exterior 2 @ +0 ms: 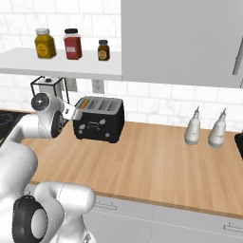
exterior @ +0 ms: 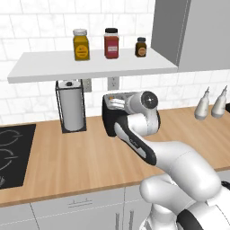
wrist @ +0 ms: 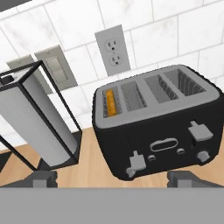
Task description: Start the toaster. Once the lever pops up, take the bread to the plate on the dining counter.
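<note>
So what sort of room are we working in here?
A kitchen, rendered: a black toaster on a wood counter, a paper-towel holder against the tiled wall, and spice jars on a shelf.

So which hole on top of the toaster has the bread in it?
The slot at the far left end of the toaster, nearest the paper-towel holder. The orange-brown bread stands in it; the other three slots hold only wire racks.

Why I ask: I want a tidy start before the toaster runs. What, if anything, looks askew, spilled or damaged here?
Nothing stands out. The toaster stands square and upright on the counter, the bread sits straight in its end slot, and the paper-towel holder beside it is upright. No spills or damage show.
</note>
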Controlling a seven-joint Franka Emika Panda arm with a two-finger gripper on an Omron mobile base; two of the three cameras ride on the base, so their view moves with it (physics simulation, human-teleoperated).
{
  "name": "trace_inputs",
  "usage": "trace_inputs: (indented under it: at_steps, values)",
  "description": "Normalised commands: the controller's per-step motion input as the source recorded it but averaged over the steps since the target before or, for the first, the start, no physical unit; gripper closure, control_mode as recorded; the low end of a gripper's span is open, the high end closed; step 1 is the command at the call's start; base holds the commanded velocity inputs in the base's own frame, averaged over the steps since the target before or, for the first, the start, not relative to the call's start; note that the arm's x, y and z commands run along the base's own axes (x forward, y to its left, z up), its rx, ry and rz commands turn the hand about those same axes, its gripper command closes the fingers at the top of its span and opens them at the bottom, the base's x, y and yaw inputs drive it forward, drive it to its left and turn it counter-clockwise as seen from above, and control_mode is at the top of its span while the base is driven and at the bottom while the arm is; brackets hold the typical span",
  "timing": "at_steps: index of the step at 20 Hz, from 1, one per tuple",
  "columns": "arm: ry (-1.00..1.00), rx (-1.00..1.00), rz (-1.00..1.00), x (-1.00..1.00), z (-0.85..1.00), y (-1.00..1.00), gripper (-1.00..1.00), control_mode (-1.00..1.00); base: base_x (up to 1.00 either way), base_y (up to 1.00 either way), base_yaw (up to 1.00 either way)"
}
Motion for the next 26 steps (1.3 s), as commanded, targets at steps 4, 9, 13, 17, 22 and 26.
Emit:
trace_inputs:
  at_steps: [4,9,13,17,22,26]
  values:
    - [0.00,0.00,0.00,0.00,0.00,0.00,-1.00,-1.00,0.00,0.00,0.00]
    - [0.00,0.00,0.00,0.00,0.00,0.00,-1.00,-1.00,0.00,0.00,0.00]
    - [0.00,0.00,0.00,0.00,0.00,0.00,-1.00,-1.00,0.00,0.00,0.00]
    - [0.00,0.00,0.00,0.00,0.00,0.00,-1.00,-1.00,0.00,0.00,0.00]
    - [0.00,0.00,0.00,0.00,0.00,0.00,-1.00,-1.00,0.00,0.00,0.00]
    - [0.00,0.00,0.00,0.00,0.00,0.00,-1.00,-1.00,0.00,0.00,0.00]
